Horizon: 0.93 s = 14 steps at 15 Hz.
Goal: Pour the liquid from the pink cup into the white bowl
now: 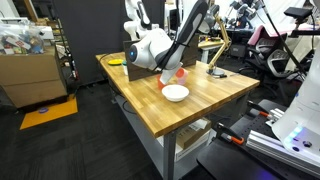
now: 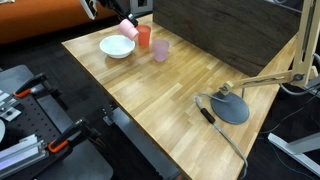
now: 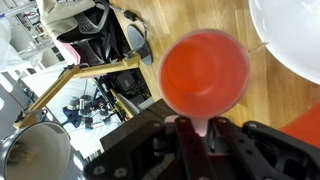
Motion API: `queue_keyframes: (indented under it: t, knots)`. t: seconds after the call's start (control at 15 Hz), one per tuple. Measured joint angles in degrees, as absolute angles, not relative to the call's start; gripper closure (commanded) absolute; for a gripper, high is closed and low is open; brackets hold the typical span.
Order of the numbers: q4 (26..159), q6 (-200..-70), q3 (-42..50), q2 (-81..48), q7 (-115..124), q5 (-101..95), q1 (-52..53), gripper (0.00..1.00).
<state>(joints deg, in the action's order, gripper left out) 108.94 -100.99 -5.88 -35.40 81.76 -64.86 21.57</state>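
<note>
My gripper (image 3: 200, 135) is shut on the pink cup (image 3: 205, 72), gripping it by its handle. The cup is tipped on its side with its mouth facing the wrist camera. Its inside looks orange-red, and I cannot make out any liquid. In an exterior view the pink cup (image 2: 128, 28) hangs tilted just behind the white bowl (image 2: 117, 47). The bowl also shows in the wrist view (image 3: 295, 40) at the top right and in an exterior view (image 1: 175, 93) below the gripper. No stream between cup and bowl is visible.
A red-orange cup (image 2: 144, 37) and a lavender cup (image 2: 160, 51) stand on the wooden table (image 2: 190, 85) right beside the bowl. A gold-armed desk lamp with a round grey base (image 2: 232, 108) and its cable sit farther along. A dark panel (image 2: 230, 25) backs the table.
</note>
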Motion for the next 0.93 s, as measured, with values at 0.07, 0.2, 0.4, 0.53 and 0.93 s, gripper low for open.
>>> queue_keyframes:
  t: [0.07,0.2,0.4,0.53,0.93]
  knots:
    - [108.94,-100.76,-5.91,-35.40,81.74,-64.86,21.57,0.96]
    - [108.94,-100.56,-5.98,-35.40,81.71,-64.89,21.57,0.96]
    - [108.94,-100.46,-6.10,-35.40,81.71,-64.94,21.57,0.96]
    - [108.94,-100.41,-6.13,-35.40,81.70,-64.97,21.57,0.96]
    - [108.94,-100.17,-6.16,-35.40,81.70,-66.48,21.57,0.96]
